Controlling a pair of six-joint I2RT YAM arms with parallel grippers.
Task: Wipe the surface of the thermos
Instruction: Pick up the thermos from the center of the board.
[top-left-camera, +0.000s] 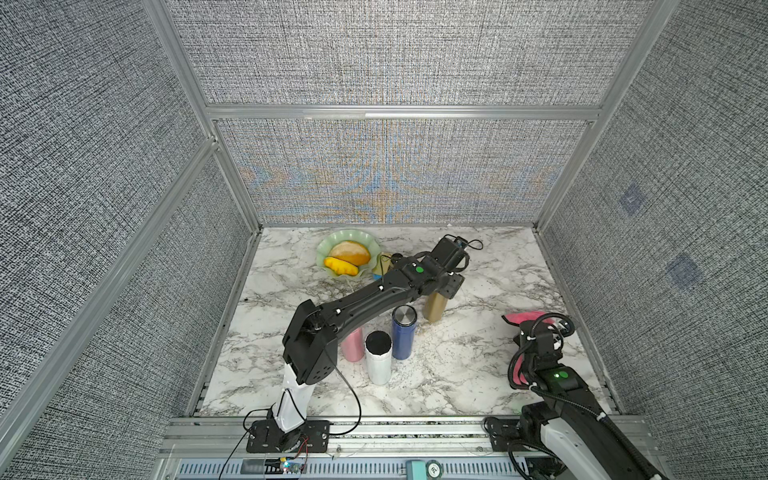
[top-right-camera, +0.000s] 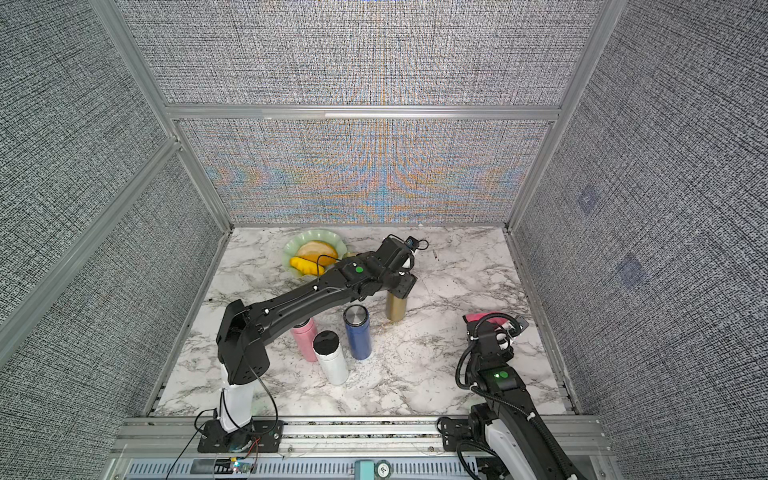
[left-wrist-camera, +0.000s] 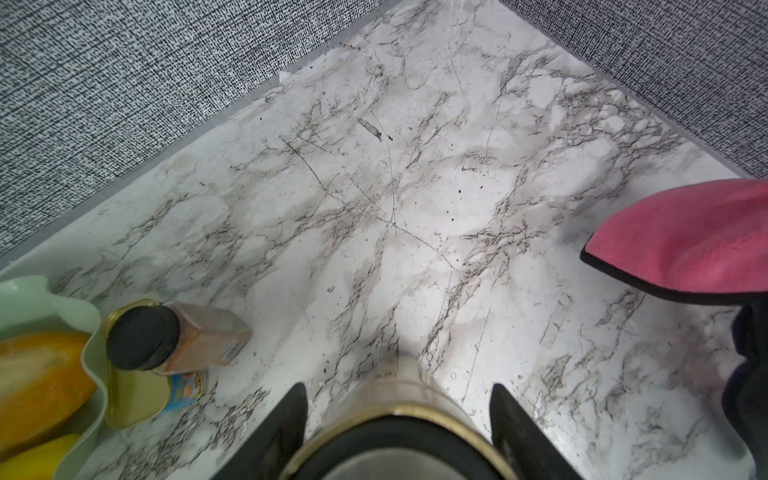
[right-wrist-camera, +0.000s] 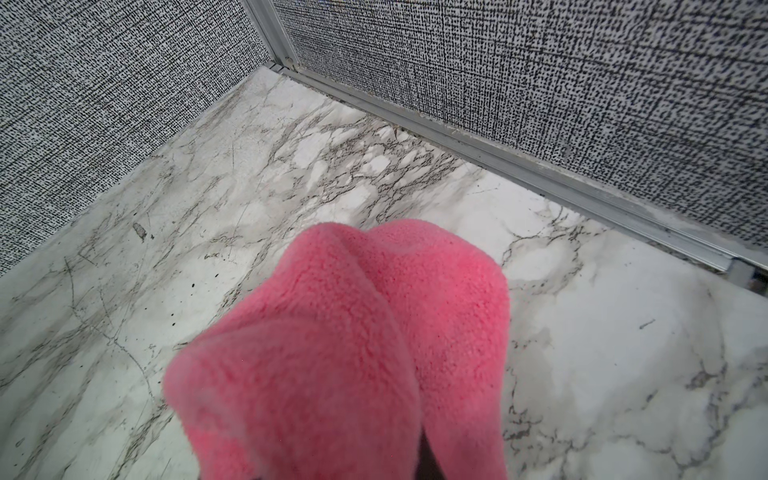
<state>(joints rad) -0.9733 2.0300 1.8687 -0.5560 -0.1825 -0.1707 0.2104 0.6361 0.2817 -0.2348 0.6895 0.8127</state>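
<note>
The gold thermos (top-left-camera: 435, 307), clenched at its cap from above by the left claw (left-wrist-camera: 399, 428), is best held upright and steady while the pink cloth (right-wrist-camera: 353, 353), pinched in the right claw (top-left-camera: 542, 328), is pressed down its wall. The thermos is seen just beyond the table's (top-left-camera: 457, 374) centre, under the left claw and well apart from the right claw near the right edge.

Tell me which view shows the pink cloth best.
The right wrist view: the cloth dominates the frame, its fluffy pile sharp. Both top views show only a small pink patch; the left wrist view catches one black-edged fold.
</note>
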